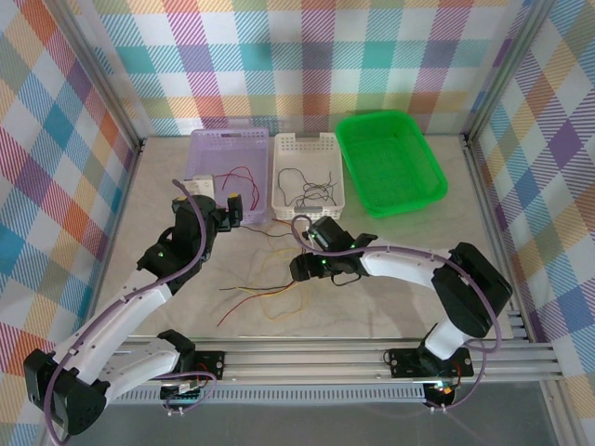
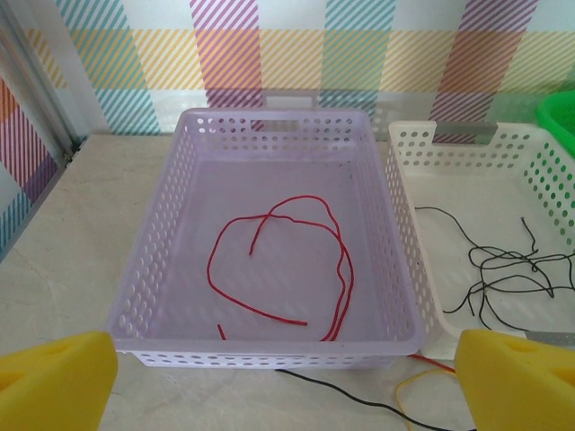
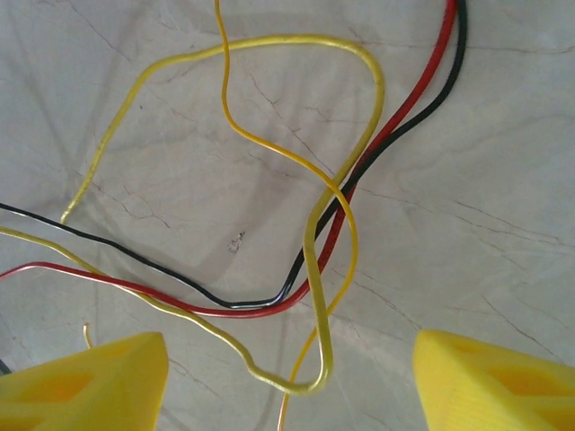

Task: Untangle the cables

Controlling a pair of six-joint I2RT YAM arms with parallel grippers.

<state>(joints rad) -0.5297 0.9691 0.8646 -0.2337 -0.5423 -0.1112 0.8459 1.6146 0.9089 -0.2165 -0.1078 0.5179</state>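
Observation:
A tangle of cables (image 1: pixel 270 295) lies on the table in front of the baskets. In the right wrist view it is a yellow cable (image 3: pixel 309 260) looped over a red one (image 3: pixel 180 301) and a black one (image 3: pixel 135 256), with a thinner orange wire crossing them. My right gripper (image 3: pixel 292 386) hovers just above this tangle, open, its yellow fingers either side of the yellow loop and touching nothing. My left gripper (image 2: pixel 287 386) is open and empty in front of the lilac basket (image 2: pixel 153 269), which holds a red cable (image 2: pixel 341 260). Black cables (image 2: pixel 512 269) lie in the white basket (image 2: pixel 404 180).
A green tray (image 1: pixel 409 200) stands at the back right, beside the white basket (image 1: pixel 279 177). A black wire (image 2: pixel 341 391) and a yellow end run along the table just before the lilac basket's near wall. Checked walls close in the table on three sides.

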